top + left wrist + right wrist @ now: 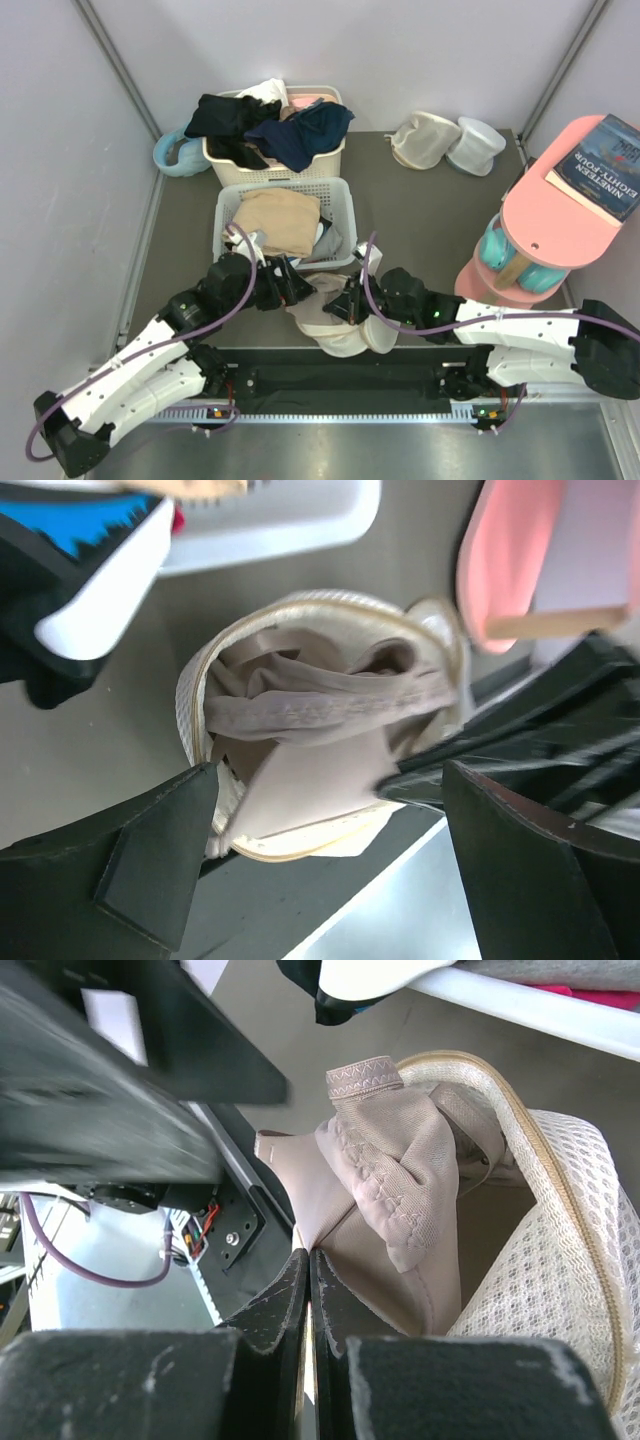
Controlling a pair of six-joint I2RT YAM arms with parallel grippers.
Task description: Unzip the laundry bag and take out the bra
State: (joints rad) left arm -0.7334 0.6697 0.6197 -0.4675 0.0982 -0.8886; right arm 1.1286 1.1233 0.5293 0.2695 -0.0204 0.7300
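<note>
Left tool [325, 780] apart, right tool [308, 1260] together; bra [330, 715] inside laundry bag [560, 1240] clear only in wrist views.

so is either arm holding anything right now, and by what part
Left fingers open, holding nothing. Right fingers are shut at the bra's lower edge; whether they pinch it cannot be told.

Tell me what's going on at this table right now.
Both arms are working on the laundry bag at the near edge of the table. The bag is already unzipped, its mouth gaping. The bra is bunched in the opening, partly spilling out but not yet removed. The left gripper is open, its jaws standing either side of the bag's mouth and holding nothing. The right gripper is shut right at the bra's edge; whether it pinches cloth cannot be told.
</note>
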